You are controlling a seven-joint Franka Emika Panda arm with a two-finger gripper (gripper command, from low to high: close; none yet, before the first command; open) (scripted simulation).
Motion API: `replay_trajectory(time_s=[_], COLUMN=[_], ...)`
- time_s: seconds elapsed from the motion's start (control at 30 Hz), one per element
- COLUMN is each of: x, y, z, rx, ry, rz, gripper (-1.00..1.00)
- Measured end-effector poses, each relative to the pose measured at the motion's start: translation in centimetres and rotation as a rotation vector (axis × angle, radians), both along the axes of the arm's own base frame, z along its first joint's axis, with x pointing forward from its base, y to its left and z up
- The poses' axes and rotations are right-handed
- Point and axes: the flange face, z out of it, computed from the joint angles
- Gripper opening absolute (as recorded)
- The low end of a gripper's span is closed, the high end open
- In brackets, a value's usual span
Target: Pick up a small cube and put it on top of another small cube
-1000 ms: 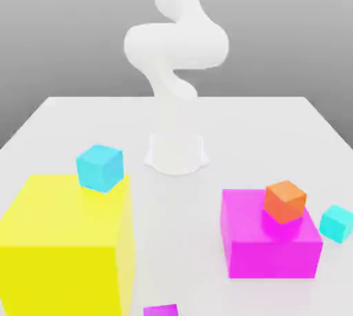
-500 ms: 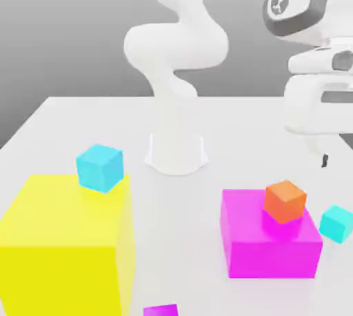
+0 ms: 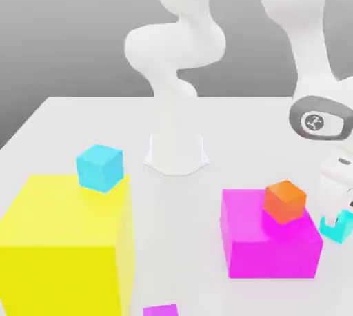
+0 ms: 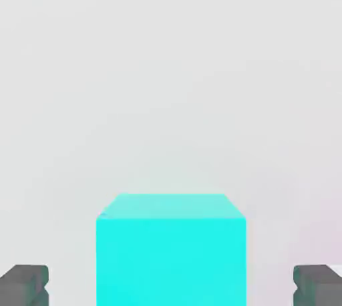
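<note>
Claw (image 3: 339,219) released, fingers (image 4: 24,284) spread either side of small cube (image 4: 171,250) w/o touching. Cube sits on table (image 3: 83,118) at exterior view's right, just beside magenta block (image 3: 270,244) carrying orange cube (image 3: 284,201).

small cube (image 4: 171,250), plain turquoise-cyan, flat on the table, between spread fingers (image 4: 24,284)

Arm bent low, pincer (image 4: 171,286) spread wide, fingertips (image 4: 25,284) pointing down.
</note>
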Motion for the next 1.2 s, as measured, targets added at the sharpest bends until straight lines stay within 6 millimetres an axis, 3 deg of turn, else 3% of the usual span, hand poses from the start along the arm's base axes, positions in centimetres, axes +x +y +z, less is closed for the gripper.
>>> replay_trajectory(time_s=[0.23, 0.47, 0.53, 0.63, 0.73, 0.83, 0.97, 1.1, 1.2], x=[0.0, 0.0, 2.7, 8.5, 14.1, 16.5, 17.0, 14.7, 12.0], y=[0.0, 0.4, -1.4, -6.8, -15.5, -22.5, -31.2, -40.1, -44.9], z=[0.0, 6.0, 7.6, 10.9, 15.1, 19.8, 26.4, 31.6, 32.4], rx=[0.001, 0.005, -0.023, -0.088, -0.139, -0.162, -0.147, -0.086, -0.027], ry=[-0.001, -0.003, -0.025, -0.06, -0.073, -0.074, -0.063, -0.044, -0.016], rz=[0.0, 0.026, 0.008, -0.09, -0.251, -0.36, -0.482, -0.651, -0.85], gripper=[-1.0, -1.0, -1.0, -1.0, -1.0, -1.0, -1.0, -1.0, -1.0])
